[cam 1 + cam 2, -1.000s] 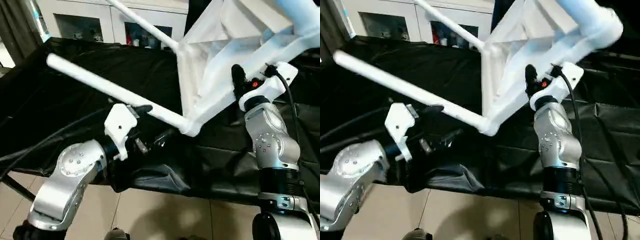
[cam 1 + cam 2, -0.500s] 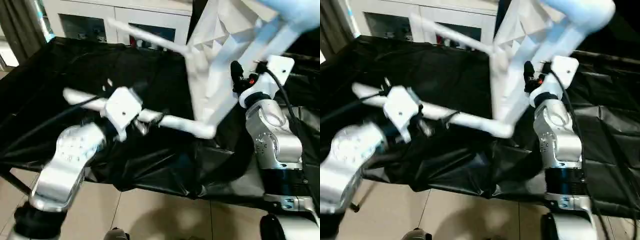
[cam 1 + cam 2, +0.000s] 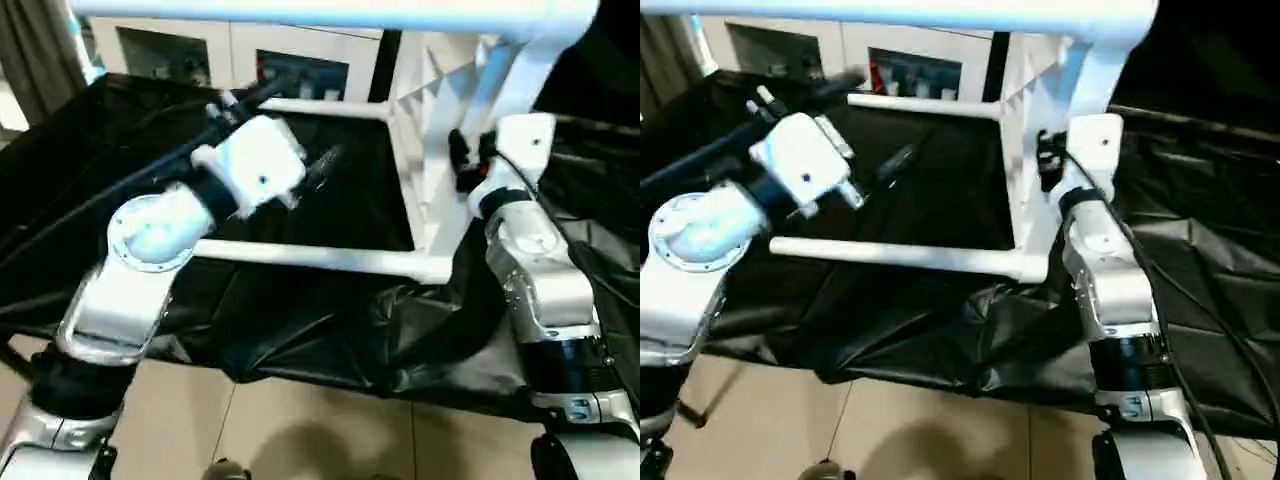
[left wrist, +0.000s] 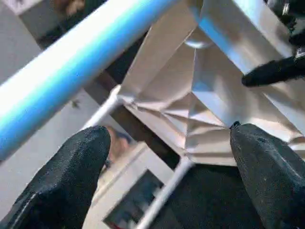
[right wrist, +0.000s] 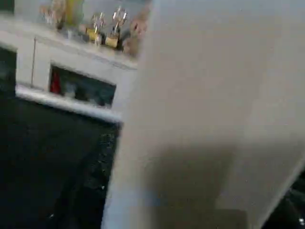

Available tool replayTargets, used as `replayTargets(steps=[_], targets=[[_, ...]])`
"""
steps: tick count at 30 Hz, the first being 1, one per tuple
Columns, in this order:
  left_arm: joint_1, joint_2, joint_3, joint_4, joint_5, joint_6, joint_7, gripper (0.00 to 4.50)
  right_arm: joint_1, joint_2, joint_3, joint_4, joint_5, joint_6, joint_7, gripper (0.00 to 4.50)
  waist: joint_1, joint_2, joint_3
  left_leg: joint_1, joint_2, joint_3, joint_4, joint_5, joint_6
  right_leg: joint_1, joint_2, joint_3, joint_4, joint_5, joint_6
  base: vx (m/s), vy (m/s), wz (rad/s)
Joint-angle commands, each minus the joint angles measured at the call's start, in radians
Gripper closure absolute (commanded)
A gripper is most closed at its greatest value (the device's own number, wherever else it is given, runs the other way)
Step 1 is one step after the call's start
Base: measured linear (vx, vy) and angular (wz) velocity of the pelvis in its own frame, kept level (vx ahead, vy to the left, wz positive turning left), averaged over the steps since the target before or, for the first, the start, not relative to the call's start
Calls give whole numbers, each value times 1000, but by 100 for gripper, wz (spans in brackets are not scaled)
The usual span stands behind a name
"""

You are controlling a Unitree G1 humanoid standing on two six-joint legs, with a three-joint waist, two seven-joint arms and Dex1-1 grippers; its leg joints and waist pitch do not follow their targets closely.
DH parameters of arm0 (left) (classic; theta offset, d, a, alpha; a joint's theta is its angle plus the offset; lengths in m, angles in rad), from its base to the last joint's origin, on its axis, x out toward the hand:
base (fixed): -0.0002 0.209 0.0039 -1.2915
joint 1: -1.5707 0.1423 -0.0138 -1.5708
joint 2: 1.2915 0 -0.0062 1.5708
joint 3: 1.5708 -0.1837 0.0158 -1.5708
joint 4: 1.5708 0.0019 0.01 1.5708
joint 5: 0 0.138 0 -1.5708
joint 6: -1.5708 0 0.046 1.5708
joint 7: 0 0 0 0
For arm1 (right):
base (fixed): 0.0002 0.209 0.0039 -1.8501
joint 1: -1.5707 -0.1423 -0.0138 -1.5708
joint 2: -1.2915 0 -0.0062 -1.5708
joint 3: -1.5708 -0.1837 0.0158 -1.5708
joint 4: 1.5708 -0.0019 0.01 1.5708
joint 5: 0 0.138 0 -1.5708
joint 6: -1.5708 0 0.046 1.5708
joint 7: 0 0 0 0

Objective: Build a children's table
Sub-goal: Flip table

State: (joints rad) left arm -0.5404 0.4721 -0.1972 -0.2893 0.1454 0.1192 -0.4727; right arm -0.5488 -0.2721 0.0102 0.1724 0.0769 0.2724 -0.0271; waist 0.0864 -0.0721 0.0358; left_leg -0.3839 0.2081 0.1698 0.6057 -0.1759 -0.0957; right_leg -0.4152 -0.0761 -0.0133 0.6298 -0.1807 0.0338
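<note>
The children's table (image 3: 440,130) stands tipped on its side over the black-draped table (image 3: 330,330), legs pointing left. The right pincer (image 3: 468,165) clasps its tabletop edge; the left pincer (image 4: 167,157) gapes wide, empty, facing its ribbed underside.

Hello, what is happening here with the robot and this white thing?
The robot is turning a children's table over a black cloth. The tabletop stands on edge, with legs sticking out sideways. The right gripper grips the tabletop's edge, while the left gripper is open and holds nothing, pointing at the ribbed underside.
</note>
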Motion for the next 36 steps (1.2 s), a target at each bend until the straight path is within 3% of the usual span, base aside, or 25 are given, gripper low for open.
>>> replayTargets(steps=[1,5,8,12,18,19,24,27,36], targets=[[-33,9,-14,4,40,-37,21,0,33,-3,29,74,-32,44,9,166,-5,14,-55,14,-2,7,-74,-241,-79,34,-23,14,-70,-226,-70,0,0,0],[-69,21,-1,12,98,-80,69,0,31,-2,33,100,-48,47,1,150,-4,7,-57,12,-1,6,-71,-241,-71,35,-23,13,-71,-215,-83,0,0,0],[-118,36,17,37,155,-119,112,0,30,0,32,134,-57,36,6,150,-2,9,-59,12,-1,7,-68,-192,-68,38,-23,13,-60,-151,-97,0,0,0],[-167,40,29,80,207,-143,161,0,25,2,31,170,-66,20,10,150,-1,9,-59,13,-1,8,-66,-184,-68,38,-24,13,-59,-135,-106,0,0,0],[-225,65,24,158,321,-138,251,0,15,7,26,194,-69,0,8,150,0,11,-58,14,-1,5,-68,-209,-72,37,-25,12,-62,-168,-102,0,0,0],[-236,73,24,181,352,-127,270,0,14,9,25,195,-68,-9,12,166,0,20,-58,14,-1,4,-68,-212,-75,35,-25,12,-61,-166,-105,0,0,0],[-267,80,33,283,411,-99,322,0,19,19,23,185,-62,-37,33,210,0,16,-59,15,-3,4,-68,-217,-73,35,-26,12,-61,-161,-114,0,0,0],[-287,68,49,323,391,-98,326,18,22,22,24,184,-64,-50,33,224,2,24,-61,15,-3,3,-68,-205,-72,37,-25,12,-58,-126,-130,0,0,0],[-289,17,63,324,326,-78,300,83,23,17,19,174,-69,-68,39,234,4,23,-59,14,-3,5,-67,-189,-59,42,-26,12,-56,-92,-154,0,0,0]])
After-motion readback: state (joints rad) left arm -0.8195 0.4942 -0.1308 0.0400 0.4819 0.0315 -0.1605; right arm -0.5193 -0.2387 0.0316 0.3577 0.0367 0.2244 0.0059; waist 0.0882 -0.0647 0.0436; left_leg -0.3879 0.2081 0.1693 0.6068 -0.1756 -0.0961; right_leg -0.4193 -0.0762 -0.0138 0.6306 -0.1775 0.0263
